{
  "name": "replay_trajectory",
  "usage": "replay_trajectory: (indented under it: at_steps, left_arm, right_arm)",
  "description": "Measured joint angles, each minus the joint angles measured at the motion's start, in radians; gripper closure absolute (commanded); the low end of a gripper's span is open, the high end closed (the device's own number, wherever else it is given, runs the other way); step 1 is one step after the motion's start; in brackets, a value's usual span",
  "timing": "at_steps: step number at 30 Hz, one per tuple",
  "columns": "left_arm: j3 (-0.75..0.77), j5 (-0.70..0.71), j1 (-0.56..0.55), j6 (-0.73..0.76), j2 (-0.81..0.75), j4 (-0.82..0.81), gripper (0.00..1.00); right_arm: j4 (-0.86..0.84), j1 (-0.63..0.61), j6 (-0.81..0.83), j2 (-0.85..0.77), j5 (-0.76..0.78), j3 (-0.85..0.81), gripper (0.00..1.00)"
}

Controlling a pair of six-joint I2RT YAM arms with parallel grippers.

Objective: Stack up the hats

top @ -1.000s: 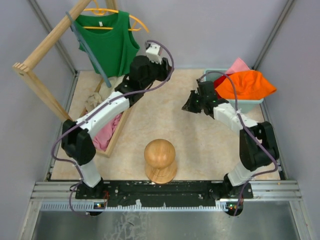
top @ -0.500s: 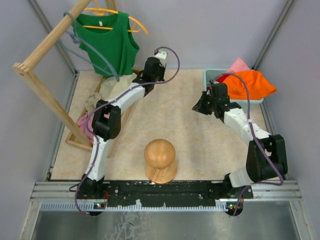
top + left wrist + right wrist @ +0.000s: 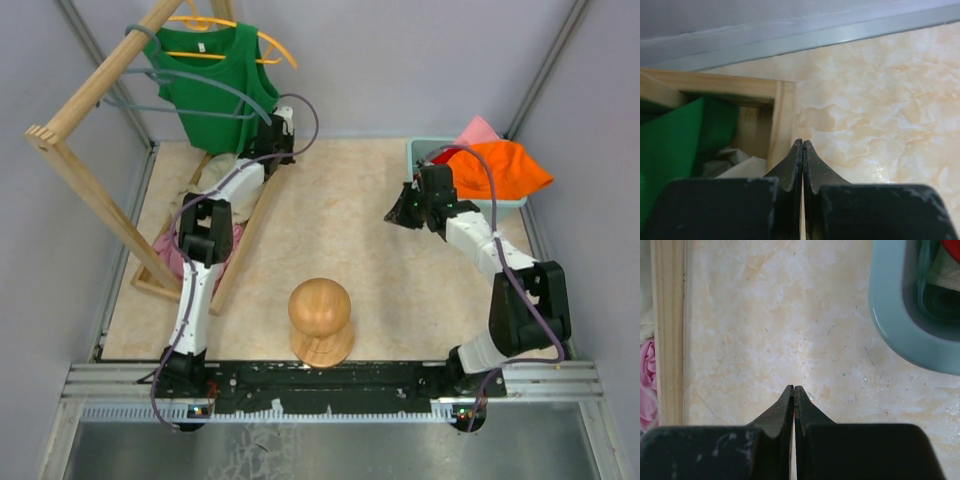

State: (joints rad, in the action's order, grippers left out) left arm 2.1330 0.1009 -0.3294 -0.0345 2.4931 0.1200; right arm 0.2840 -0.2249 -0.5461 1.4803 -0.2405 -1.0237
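A marbled beige table (image 3: 340,220) sits between grey walls. At its far right corner is a light blue plastic basin (image 3: 415,150). A floppy orange fabric bucket hat (image 3: 505,168) is heaped on the basin, with a pink fabric hat (image 3: 477,131) peaking behind it and a sliver of red fabric (image 3: 440,158) beside it.

The right gripper (image 3: 794,387) hangs over bare table just beside the basin's rim, fingertips pressed together on nothing. The left gripper (image 3: 803,142) is near the far left corner, at the corner of a slanted wooden rack frame (image 3: 90,190). Its jaws also meet, empty. A green tank top (image 3: 215,85) hangs above it.

A round wooden knob stand (image 3: 320,308) sits at the middle of the near edge.
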Motion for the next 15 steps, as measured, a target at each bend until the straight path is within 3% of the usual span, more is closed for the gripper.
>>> replay_trajectory:
  at_steps: [9, 15]
  left_arm:
    - [0.029, -0.085, -0.012, -0.058, 0.071, 0.071, 1.0]
    - [0.028, -0.058, -0.008, -0.077, 0.071, 0.092, 1.0]
  right_arm:
    - [0.0, 0.0, -0.001, 0.026, -0.008, -0.005, 1.0]
    - [0.001, 0.0, -0.005, 0.026, -0.008, -0.005, 1.0]
